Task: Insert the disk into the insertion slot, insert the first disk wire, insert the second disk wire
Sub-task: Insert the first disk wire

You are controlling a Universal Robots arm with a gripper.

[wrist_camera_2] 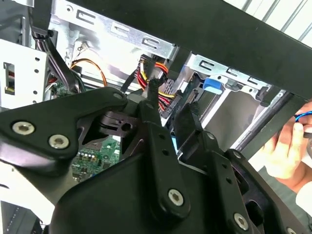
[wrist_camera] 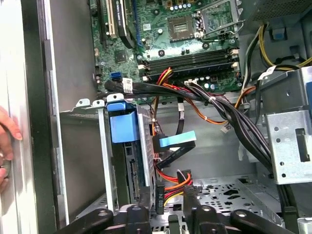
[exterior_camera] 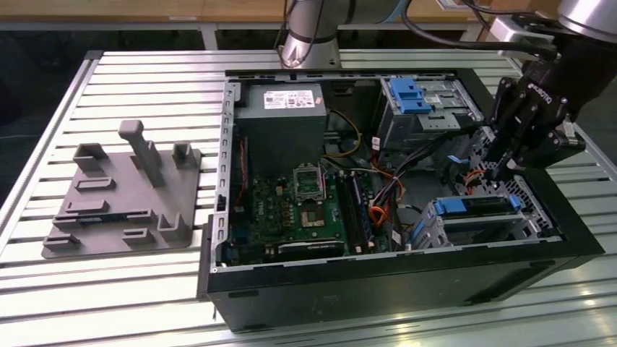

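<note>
The disk [exterior_camera: 477, 206] in its bright blue carrier [wrist_camera: 122, 124] sits inside the insertion slot [exterior_camera: 434, 233], a silver perforated cage in the case's corner on the exterior view's right. My gripper [exterior_camera: 499, 170] reaches down into the case just behind that cage. In both wrist views its fingers [wrist_camera_2: 187, 119] close on a black wire connector [wrist_camera: 160, 196] with red, yellow and black leads, held against the disk's rear edge [wrist_camera: 132, 175]. A blue-tabbed wire connector [wrist_camera: 176, 142] sits against the same edge further along.
A taller cage with a blue latch [exterior_camera: 417, 94] stands beside the slot. Bundled black cables [wrist_camera: 229, 122] cross over the motherboard [exterior_camera: 299, 210]. A person's hand [wrist_camera: 7, 141] is outside the case wall. A grey fixture [exterior_camera: 115, 202] lies on the slatted table at the exterior view's left.
</note>
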